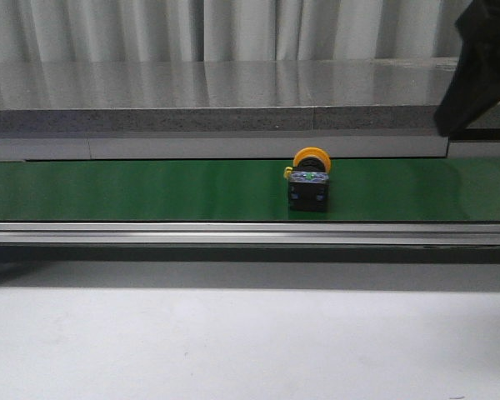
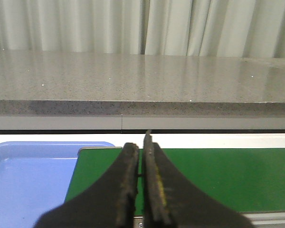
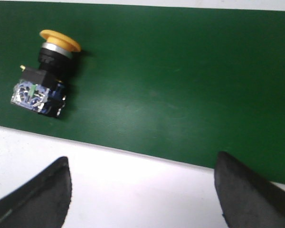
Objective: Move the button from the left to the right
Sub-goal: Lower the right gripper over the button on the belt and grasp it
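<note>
On the far left, in the left wrist view, a blue tray (image 2: 28, 175) lay just beside the end of the green belt (image 2: 218, 175). The left gripper (image 2: 141, 185) hung above this end of the belt, with its two dark fingers (image 2: 128, 190) pressed together and nothing between them. Behind the belt ran a grey stone ledge (image 2: 142, 80), and behind that hung pale curtains (image 2: 85, 23).

Further to the right, in the front view, the button (image 1: 308, 181) lay on the green belt (image 1: 133, 190), a little right of the middle, with its yellow-orange cap toward the ledge and its black body toward the camera. A metal rail (image 1: 233, 233) bordered the near edge of the belt, and the white tabletop (image 1: 233, 342) lay in front of it.

At the upper right corner of the front view, a dark part of the right arm (image 1: 483, 58) was seen. In the right wrist view, the button (image 3: 45, 76) lay on its side on the belt, apart from the right gripper (image 3: 142, 190). The fingers (image 3: 38, 199) of this gripper were spread wide over the white edge beside the belt and held nothing.
</note>
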Controlling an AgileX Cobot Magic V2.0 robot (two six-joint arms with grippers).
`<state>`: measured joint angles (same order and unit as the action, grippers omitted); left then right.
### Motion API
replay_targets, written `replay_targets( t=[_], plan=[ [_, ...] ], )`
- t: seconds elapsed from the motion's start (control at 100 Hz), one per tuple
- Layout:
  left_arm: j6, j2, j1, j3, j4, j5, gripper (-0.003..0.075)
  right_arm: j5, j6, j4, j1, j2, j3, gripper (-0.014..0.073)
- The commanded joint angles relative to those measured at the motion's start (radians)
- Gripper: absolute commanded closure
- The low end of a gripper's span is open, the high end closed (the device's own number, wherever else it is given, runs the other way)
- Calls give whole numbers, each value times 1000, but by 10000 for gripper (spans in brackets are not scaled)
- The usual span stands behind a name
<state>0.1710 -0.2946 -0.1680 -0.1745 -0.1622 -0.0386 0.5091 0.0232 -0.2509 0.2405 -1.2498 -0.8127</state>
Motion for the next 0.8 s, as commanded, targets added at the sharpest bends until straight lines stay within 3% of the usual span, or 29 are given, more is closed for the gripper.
replay_targets(
  t=[0.0,0.46,0.79],
  plan=[
    [-2,-8,-4,-26,-8,-82,715,-82,-4,-17,33,-29,-55,14],
    [-2,-8,-4,-26,-8,-82,715,-74,-10,-16,115,-258,-267,14],
    [-2,-8,-4,-26,-8,-82,715,-56,-47,58,115,-367,-287,14]
  ],
)
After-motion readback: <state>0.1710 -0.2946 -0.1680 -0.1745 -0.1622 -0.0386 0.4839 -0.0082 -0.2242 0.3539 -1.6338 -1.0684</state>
